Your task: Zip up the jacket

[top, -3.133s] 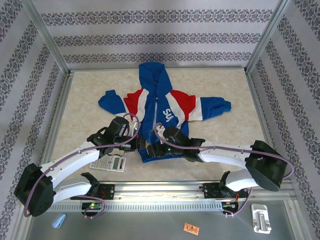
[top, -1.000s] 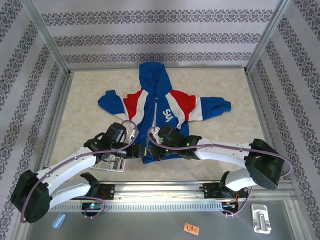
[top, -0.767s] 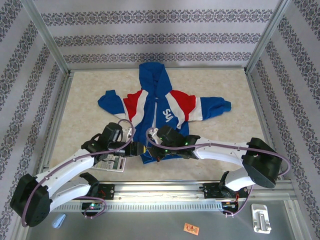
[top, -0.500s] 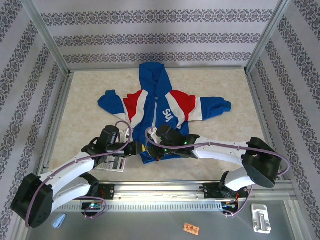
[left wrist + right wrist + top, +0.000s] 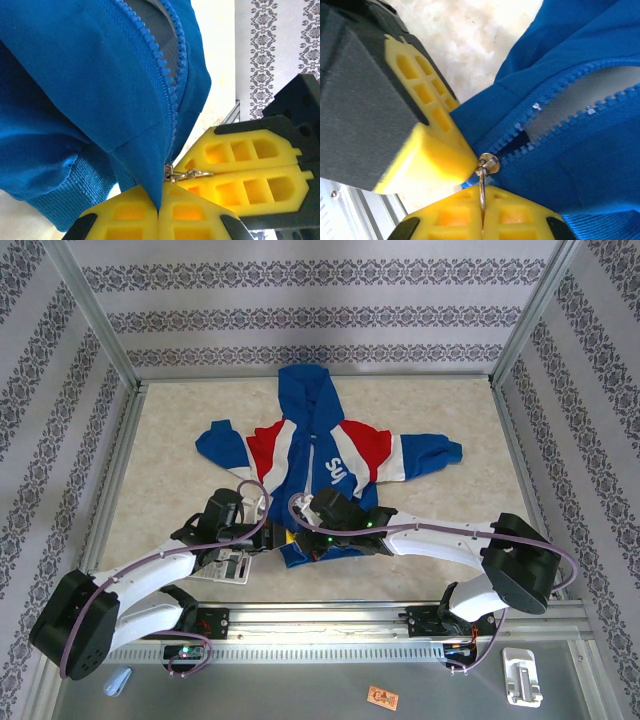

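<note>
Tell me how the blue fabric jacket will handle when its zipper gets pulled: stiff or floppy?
Probably floppy: the royal-blue fabric jacket folds and sags around its hem. Thin and likely light, it may slide or bunch on the smooth beige tabletop unless the left tool anchors it.

Reaches in from the lower corners of the top view with the white-shelled, black-jointed left arm [image 5: 150, 568] and the matching right arm [image 5: 440, 537], both stretched low and meeting near the centre. Holds a corner of the royal-blue fabric jacket [image 5: 75, 75] between the pressed-together pads of the yellow left gripper [image 5: 159, 212]. Pinches the small silver zipper pull [image 5: 487, 163] in the yellow right gripper [image 5: 482, 215], pads tight together.
</note>
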Robot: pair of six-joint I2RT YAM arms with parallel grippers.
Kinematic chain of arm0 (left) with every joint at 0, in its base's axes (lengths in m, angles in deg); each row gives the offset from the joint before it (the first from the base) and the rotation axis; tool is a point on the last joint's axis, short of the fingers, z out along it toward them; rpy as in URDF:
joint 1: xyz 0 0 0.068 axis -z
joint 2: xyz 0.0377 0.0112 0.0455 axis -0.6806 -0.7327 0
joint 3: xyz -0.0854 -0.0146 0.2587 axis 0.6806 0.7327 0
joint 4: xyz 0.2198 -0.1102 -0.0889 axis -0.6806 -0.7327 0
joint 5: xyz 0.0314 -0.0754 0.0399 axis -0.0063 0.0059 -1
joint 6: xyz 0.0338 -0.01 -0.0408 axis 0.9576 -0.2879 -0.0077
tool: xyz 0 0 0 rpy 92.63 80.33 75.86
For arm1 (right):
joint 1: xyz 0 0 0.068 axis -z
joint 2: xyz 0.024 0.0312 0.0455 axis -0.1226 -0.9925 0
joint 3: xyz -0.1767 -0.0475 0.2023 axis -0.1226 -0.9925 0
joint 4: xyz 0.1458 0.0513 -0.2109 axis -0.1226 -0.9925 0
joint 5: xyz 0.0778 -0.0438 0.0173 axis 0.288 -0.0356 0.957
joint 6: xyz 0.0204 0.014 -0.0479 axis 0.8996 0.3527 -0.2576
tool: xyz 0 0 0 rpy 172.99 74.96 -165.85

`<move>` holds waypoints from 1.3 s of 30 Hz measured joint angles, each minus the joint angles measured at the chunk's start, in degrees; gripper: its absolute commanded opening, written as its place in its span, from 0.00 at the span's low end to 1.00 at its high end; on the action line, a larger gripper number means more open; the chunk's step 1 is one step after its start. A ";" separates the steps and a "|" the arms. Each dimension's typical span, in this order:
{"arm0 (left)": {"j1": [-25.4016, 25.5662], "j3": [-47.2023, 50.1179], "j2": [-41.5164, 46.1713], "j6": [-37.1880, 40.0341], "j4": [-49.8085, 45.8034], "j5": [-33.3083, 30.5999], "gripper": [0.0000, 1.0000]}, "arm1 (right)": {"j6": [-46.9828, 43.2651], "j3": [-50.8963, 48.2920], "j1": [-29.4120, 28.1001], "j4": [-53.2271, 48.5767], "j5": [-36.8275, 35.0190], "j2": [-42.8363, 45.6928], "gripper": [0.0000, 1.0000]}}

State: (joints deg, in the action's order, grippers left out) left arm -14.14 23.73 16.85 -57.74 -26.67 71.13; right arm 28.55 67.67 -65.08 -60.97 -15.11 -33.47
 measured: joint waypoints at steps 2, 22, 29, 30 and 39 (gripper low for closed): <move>0.00 0.00 0.26 0.28 -0.42 -0.11 0.00 | 0.17 0.00 0.35 -0.24 -0.48 0.00 0.00; 0.00 -1.44 8.50 5.49 -8.28 -3.02 0.00 | 0.24 1.79 0.79 -1.44 -3.06 1.27 0.00; -0.02 -1.44 9.07 5.86 -8.37 -2.95 0.00 | -0.42 3.21 0.79 -2.86 -3.48 1.40 0.00; -0.02 -1.44 9.22 5.99 -8.41 -2.89 0.00 | -0.68 3.48 0.79 -3.17 -3.48 1.38 0.00; -0.66 -1.68 9.99 7.78 -10.64 -1.81 0.00 | -2.99 5.99 0.79 -5.68 -3.50 -0.26 0.00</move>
State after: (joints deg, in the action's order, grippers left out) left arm -14.79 22.05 26.84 -49.96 -37.31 69.31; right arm 25.55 73.65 -64.29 -66.65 -18.61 -33.73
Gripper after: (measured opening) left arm 0.051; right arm 0.050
